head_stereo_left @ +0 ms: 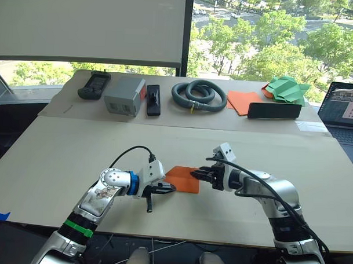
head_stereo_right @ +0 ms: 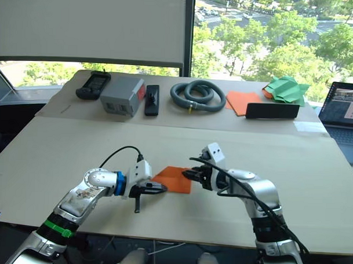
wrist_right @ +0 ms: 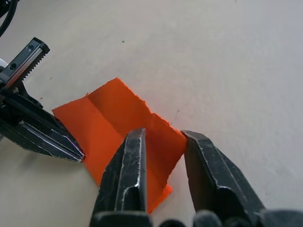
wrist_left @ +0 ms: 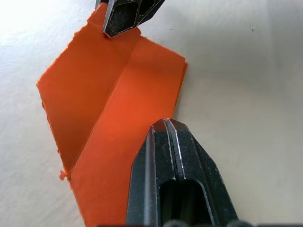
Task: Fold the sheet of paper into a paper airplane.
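sheet of paper (head_stereo_left: 182,178): creased, flat on tabletop (head_stereo_left: 59,157) between both claws | left claw (head_stereo_left: 163,189): shut, fingertips on paper | right claw (wrist_right: 163,146): narrowly parted astride paper's corner

Sheet of paper (wrist_left: 111,109): thin orange paper, matt, with rough torn edges and one sharp crease.
Worktop (head_stereo_left: 77,157): pale beige board, matt and smooth, faintly speckled.
Left gripper (head_stereo_left: 161,190): jaws of black hard plastic or metal, slightly glossy with scuffed edges; one carries a toothed ridge; the wrist housing is white plastic with a blue ring.
Right gripper (head_stereo_left: 196,175): jaws of the same black semi-gloss material, worn at the rims.
Hose (head_stereo_left: 198,94): grey ribbed rubber or plastic, dull.
Grey box (head_stereo_left: 124,95): matt plastic or metal.
Green folded paper (head_stereo_left: 287,88): matt, creased.
Flat orange sheet (head_stereo_left: 243,102): smooth matt paper.
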`<state>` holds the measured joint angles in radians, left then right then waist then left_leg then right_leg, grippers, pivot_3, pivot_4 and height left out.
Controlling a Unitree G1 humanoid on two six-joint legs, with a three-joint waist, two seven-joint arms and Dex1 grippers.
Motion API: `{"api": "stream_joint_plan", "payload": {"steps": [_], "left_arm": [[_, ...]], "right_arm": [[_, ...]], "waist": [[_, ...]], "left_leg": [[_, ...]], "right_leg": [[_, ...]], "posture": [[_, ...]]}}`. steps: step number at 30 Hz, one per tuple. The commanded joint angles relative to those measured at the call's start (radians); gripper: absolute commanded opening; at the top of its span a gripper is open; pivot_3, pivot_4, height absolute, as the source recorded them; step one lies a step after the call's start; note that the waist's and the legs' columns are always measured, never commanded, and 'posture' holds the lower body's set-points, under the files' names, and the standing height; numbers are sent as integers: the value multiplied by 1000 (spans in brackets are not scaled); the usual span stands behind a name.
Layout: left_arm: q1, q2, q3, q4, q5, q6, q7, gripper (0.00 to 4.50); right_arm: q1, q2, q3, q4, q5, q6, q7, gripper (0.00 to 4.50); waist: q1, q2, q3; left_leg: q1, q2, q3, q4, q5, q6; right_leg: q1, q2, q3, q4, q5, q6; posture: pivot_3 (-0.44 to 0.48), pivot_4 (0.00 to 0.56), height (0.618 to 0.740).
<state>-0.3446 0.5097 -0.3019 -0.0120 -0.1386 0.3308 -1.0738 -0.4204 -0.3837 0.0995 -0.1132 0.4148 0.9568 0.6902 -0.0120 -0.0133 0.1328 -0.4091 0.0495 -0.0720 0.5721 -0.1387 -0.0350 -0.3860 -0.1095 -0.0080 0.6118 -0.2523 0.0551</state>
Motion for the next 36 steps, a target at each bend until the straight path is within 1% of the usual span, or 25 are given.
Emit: {"api": "stream_joint_plan", "payload": {"steps": [1,4,11,13,14,16,19,23,28,36], "left_arm": [[-2,8,6,-39,-16,7,-5,0],[-1,11,15,-40,-32,26,-10,0],[-15,25,51,-15,-75,68,-20,0],[-17,32,57,-4,-77,67,-21,0],[-18,36,60,1,-77,64,-23,0],[-18,44,65,4,-75,60,-23,0],[-12,55,68,-7,-78,62,-26,0],[-1,67,73,-10,-78,60,-28,0],[14,90,90,-27,-88,67,-27,0],[70,184,198,-84,-149,117,-36,0]], "right_arm": [[5,-14,16,-40,-8,-71,19,17],[22,-30,53,-62,-33,-136,36,17],[100,-89,158,-133,-146,-429,108,17],[122,-105,188,-147,-186,-514,125,17],[133,-125,223,-143,-235,-575,133,17],[145,-140,263,-145,-285,-638,141,17],[151,-126,270,-168,-285,-680,147,17],[162,-151,314,-157,-361,-778,163,17],[173,-158,346,-155,-412,-837,179,17],[175,-185,407,-120,-581,-983,153,17]], "waist": [[0,0,0],[0,0,0],[0,0,0],[0,0,0],[0,0,0],[0,0,0],[0,0,0],[0,0,0],[1,0,0],[0,0,0]], "left_leg": [[0,0,0,0,0,0],[0,0,0,0,0,0],[0,0,0,0,0,0],[0,0,0,0,0,0],[1,0,0,0,0,0],[1,0,0,0,0,0],[1,0,0,0,-1,-2],[1,0,0,0,-2,-2],[1,0,0,0,-2,-3],[2,0,0,0,-4,-7]], "right_leg": [[0,0,0,0,0,0],[0,0,0,0,0,0],[0,0,0,0,0,0],[0,0,0,0,0,0],[0,0,0,0,0,0],[0,0,0,0,0,0],[0,0,0,0,0,0],[0,0,0,0,0,0],[0,0,0,0,0,0],[0,0,0,0,0,0]], "posture": [[0,150,711],[0,150,711],[0,150,711],[0,150,711],[0,150,711],[0,150,711],[0,150,711],[0,150,711],[0,150,711],[0,150,711]]}}
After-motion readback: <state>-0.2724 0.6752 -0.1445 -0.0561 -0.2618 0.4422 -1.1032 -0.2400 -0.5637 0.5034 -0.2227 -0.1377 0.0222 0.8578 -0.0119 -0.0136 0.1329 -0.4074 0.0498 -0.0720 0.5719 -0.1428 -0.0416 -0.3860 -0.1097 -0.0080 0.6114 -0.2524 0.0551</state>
